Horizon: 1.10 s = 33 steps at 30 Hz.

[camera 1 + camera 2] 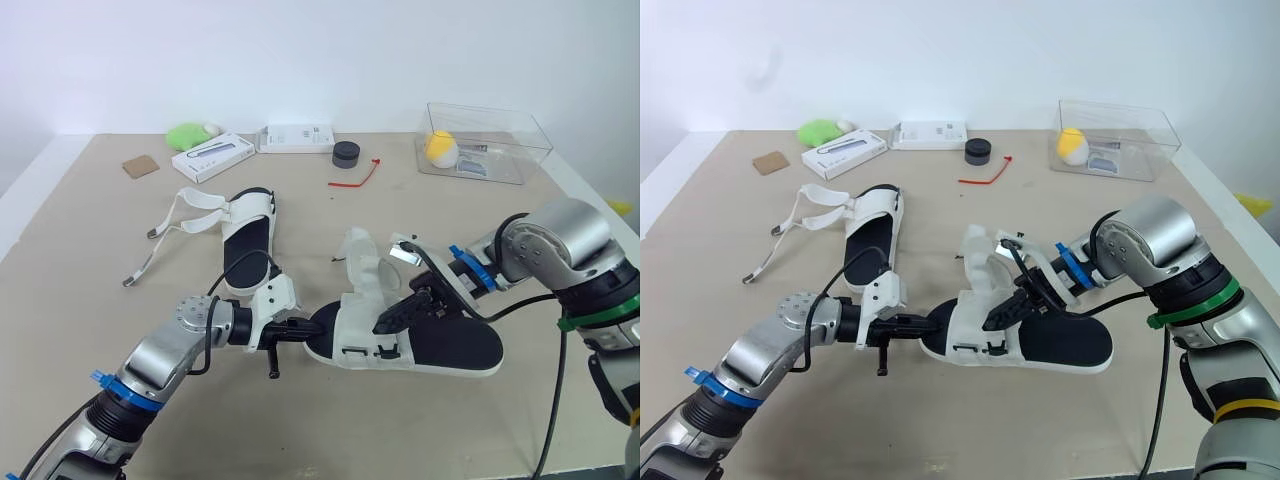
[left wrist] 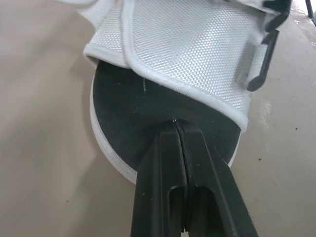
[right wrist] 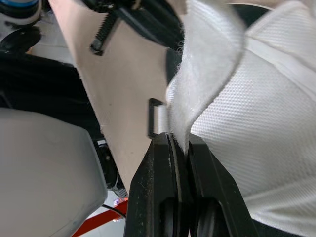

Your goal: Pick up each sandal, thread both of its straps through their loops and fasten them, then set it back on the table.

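Left gripper point(image 1: 316, 326), jaws clenched empty, pins the white fabric sandal point(image 1: 450, 346) at its toe so right gripper point(image 1: 387, 321), jaws grasping the white strap point(image 3: 203, 97), can thread.

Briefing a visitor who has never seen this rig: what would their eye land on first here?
The near sandal in the middle, worked from both sides: the left tool, shut, rests on the end of its sole, and the right tool pinches a white strap raised above it. Behind it to the left lies the second sandal, its loose straps splayed on the table.
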Each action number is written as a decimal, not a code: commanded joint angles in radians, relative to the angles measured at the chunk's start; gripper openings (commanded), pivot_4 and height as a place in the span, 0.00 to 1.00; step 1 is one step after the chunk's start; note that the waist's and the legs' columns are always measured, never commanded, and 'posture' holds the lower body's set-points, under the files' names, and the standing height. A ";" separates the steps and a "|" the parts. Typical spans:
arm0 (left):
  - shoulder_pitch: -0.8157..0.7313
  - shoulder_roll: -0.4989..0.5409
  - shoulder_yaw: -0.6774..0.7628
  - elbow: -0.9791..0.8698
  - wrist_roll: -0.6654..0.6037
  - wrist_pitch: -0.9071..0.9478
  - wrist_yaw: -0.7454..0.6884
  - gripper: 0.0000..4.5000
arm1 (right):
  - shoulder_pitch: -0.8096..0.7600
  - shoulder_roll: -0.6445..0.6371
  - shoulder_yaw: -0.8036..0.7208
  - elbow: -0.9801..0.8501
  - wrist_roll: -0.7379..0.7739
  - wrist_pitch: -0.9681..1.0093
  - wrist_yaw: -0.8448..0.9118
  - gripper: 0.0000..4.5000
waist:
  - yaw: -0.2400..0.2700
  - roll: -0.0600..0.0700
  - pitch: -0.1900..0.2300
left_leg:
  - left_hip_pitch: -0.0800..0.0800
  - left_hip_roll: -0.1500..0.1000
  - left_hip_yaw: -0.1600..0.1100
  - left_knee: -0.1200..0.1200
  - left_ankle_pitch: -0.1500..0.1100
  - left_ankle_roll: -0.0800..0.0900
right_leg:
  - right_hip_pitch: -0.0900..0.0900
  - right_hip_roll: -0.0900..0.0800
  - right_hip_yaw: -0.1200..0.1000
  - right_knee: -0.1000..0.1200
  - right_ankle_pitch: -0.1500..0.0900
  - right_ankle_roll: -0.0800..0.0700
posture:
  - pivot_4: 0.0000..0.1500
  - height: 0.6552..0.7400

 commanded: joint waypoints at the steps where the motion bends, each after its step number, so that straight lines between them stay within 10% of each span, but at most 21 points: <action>1: 0.010 0.012 -0.002 0.026 0.030 0.011 0.009 0.00 | 0.001 0.004 -0.057 -0.014 0.010 0.026 -0.013 0.00 | 0.000 0.000 0.000 | 0.000 0.000 0.000 0.000 0.000 0.000 | 0.000 0.000 0.000 0.000 0.000 0.000 | 1.00 1.00; 29: 0.003 0.003 -0.005 0.039 0.031 0.004 0.005 0.00 | 0.093 -0.039 -0.204 -0.040 0.314 0.031 -0.314 0.00 | 0.001 0.000 0.000 | -0.001 -0.002 0.000 0.000 0.000 0.000 | 0.000 -0.002 0.000 0.000 0.000 0.002 | 1.00 1.00; 33: 0.000 0.003 -0.007 0.043 0.031 0.001 0.003 0.00 | 0.097 -0.040 -0.205 -0.032 0.320 0.031 -0.326 0.33 | 0.000 0.000 0.000 | 0.000 -0.001 0.000 0.000 0.000 0.000 | 0.000 -0.002 0.000 0.000 0.000 0.002 | 1.00 1.00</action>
